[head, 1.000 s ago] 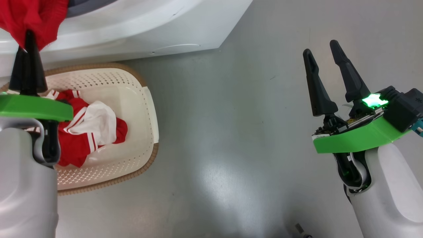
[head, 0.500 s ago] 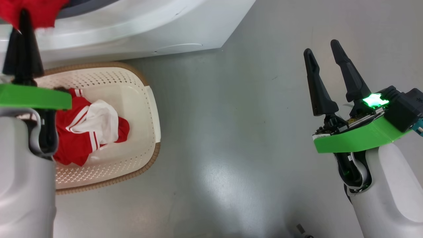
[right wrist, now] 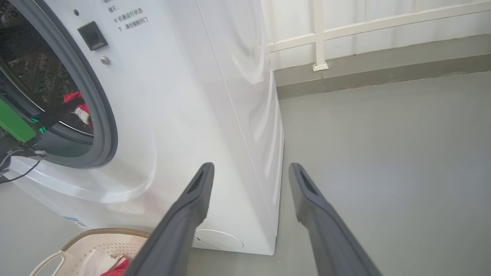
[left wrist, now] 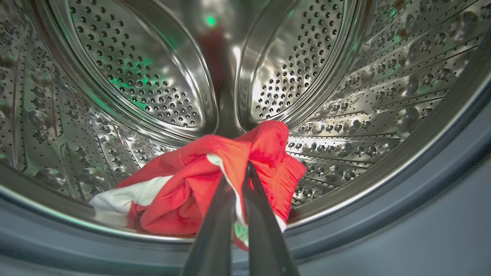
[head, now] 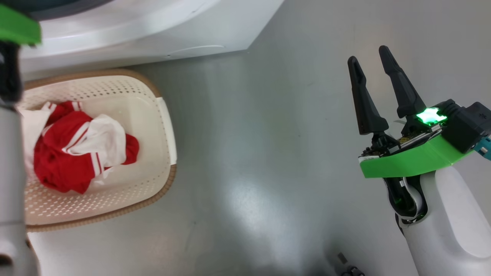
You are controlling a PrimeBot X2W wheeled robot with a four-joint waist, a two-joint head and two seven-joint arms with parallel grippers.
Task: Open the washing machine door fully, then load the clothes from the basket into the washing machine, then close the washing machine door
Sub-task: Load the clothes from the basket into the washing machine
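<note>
My left gripper is shut on a red garment, holding it just inside the steel drum of the washing machine. The garment's lower folds rest on the drum's front lip above the grey gasket. In the right wrist view the left gripper reaches through the opening. A red garment with white stripes and panels lies in the cream basket on the floor before the machine. My right gripper hangs open and empty over bare floor. The door is out of view.
Grey floor spreads to the right of the basket and machine. The machine's white front crosses the top of the head view. A white railing and low wall stand behind the machine. A small dark object lies at the bottom edge.
My left arm has risen and pushed forward, carrying the red garment out of the head view's top into the drum. The head camera has shifted slightly. The right gripper has kept its pose.
</note>
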